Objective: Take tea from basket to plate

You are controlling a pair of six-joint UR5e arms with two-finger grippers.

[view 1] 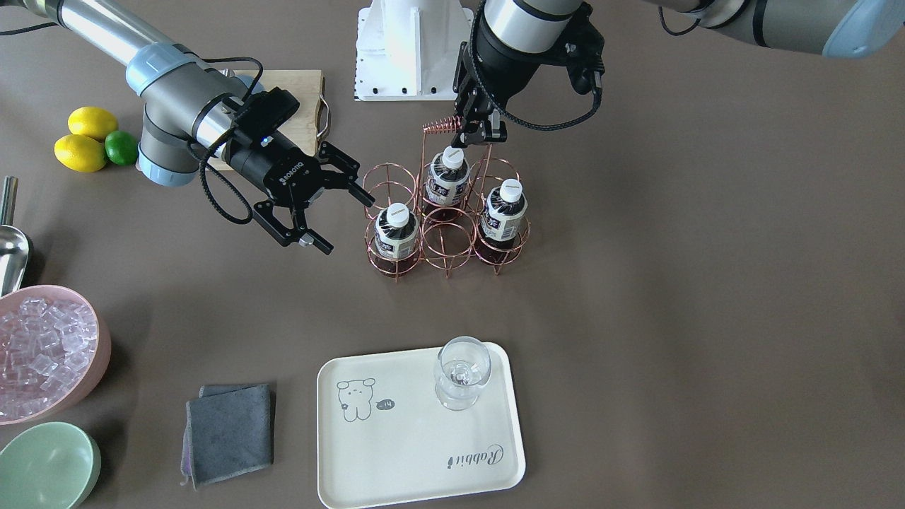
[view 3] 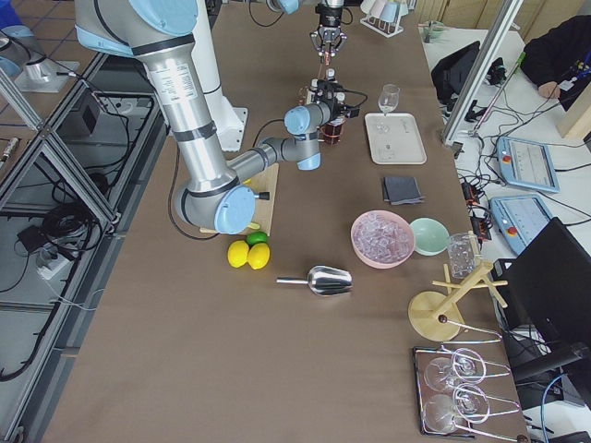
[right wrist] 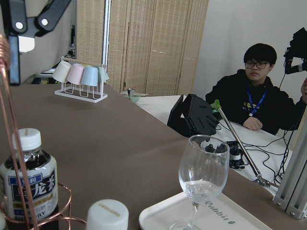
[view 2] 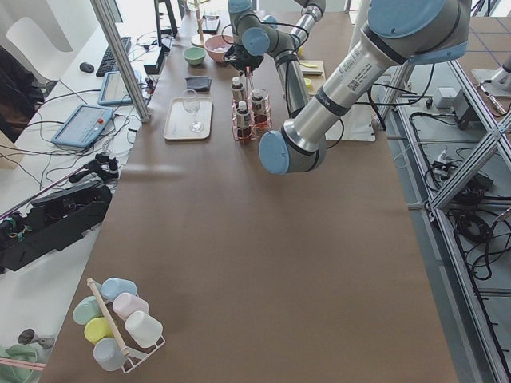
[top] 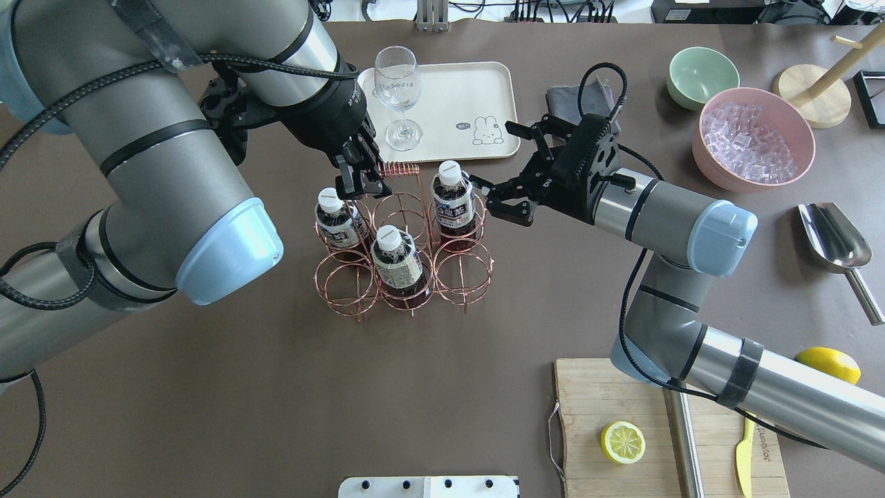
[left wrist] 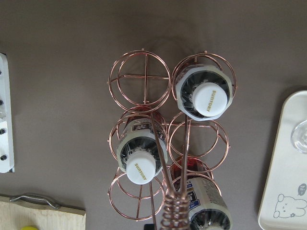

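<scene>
- Cream rectangular tray (view 1: 396,452) nearest, a clear wine glass (view 1: 463,371) standing on one corner.
- Three small brown tea bottles (view 1: 394,230) stand upright in the copper wire basket (view 1: 422,242), well apart from the tray.
- My right gripper (view 1: 346,223) is spread wide, just beside one bottle, with wire rings around it.
- My left gripper (view 1: 482,134) is at the coiled handle's end, closed on it.

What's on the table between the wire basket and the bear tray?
Nothing. In the front-facing view, only bare brown table lies between the basket and the tray.
</scene>
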